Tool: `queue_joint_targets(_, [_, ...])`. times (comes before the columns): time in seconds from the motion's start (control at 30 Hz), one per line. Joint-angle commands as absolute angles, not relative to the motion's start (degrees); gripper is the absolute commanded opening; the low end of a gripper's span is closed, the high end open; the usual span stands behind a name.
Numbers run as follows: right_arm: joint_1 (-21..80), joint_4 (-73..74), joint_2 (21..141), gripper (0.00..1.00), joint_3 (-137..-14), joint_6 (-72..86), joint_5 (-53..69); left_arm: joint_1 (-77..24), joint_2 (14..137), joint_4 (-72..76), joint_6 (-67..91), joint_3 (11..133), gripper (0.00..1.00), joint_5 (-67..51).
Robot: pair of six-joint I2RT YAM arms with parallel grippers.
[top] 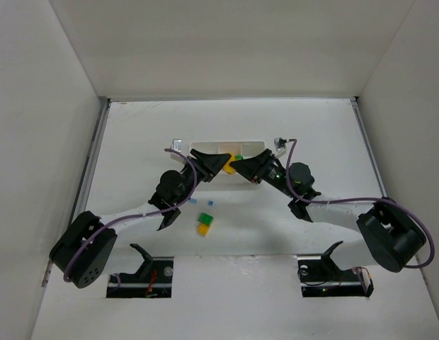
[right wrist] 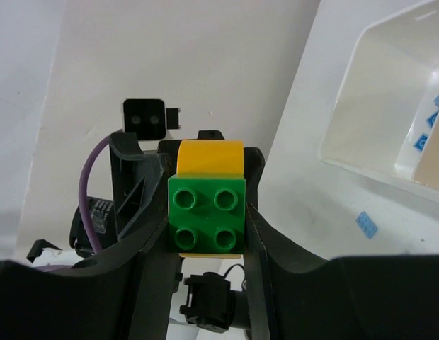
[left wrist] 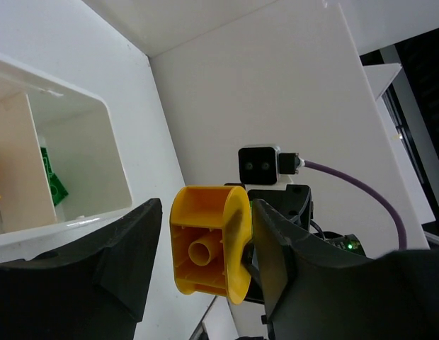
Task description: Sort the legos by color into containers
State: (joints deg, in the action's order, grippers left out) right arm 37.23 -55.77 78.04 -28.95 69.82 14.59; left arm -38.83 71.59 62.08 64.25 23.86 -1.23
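Note:
My right gripper [right wrist: 207,237] is shut on a green lego [right wrist: 207,212] that is stacked on a yellow lego [right wrist: 209,157]. My left gripper [left wrist: 205,249] faces it with its jaws around that yellow lego [left wrist: 205,244]. One finger touches the brick and a narrow gap shows at the other. In the top view both grippers, left [top: 221,164] and right [top: 238,167], meet over the white tray [top: 251,144]. One compartment holds a green lego [left wrist: 55,185], and another holds tiny blue legos [right wrist: 421,142].
On the table in front of the tray lie a green lego [top: 204,217] on a yellow one [top: 204,229] and tiny blue pieces [top: 196,203]. White walls enclose the table.

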Motion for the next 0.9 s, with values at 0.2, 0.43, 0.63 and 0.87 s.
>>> queue_joint_targets(0.2, [37.7,-68.1,81.3,0.29,-30.8,74.8,17.8,-39.2,71.3,68.0,65.0,24.9,0.30,-1.8])
queue_joint_targets(0.43, [37.7,-66.9,80.3,0.59,-30.1,73.7,17.1,-38.5,69.1,67.0,64.7,23.8,0.19,-1.7])
queue_joint_targets(0.63, [37.3,-64.5,78.2,0.69,-29.4,71.7,16.8,-37.7,68.6,66.2,65.0,22.3,0.19,-2.2])
queue_joint_targets(0.87, [36.0,-63.0,78.2,0.59,-29.3,70.9,16.9,-37.6,68.2,65.0,65.1,22.1,0.19,-2.5])
